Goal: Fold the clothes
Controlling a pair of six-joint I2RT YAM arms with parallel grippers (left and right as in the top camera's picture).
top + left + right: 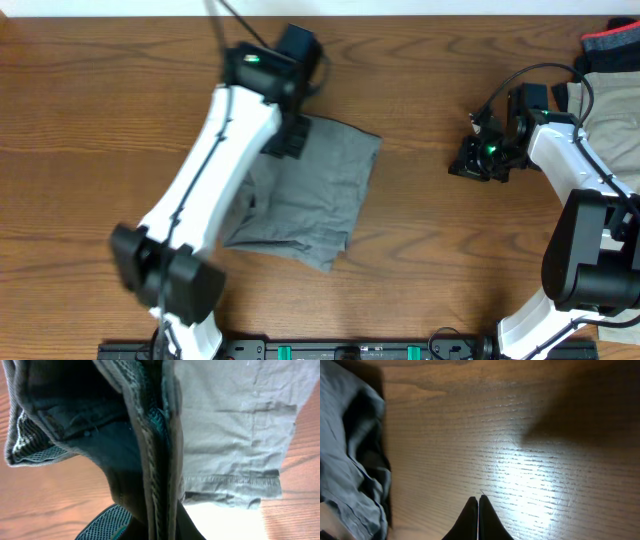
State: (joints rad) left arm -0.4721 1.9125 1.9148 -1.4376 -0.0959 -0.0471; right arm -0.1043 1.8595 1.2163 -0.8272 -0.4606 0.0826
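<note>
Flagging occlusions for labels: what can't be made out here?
Overhead: left arm hides the grey shorts' left side.
Overhead: clothes pile cut off at top-right edge.
Left wrist: shorts' fabric buries the left claw.
Right wrist: garment cut off by left edge.

My worktop [420,230] is brown wood grain. The grey shorts [315,195] lie partly folded near its middle, toward the far edge. A heap [615,105] of other clothes, pale khaki and something dark, sits at the far right corner.
</note>
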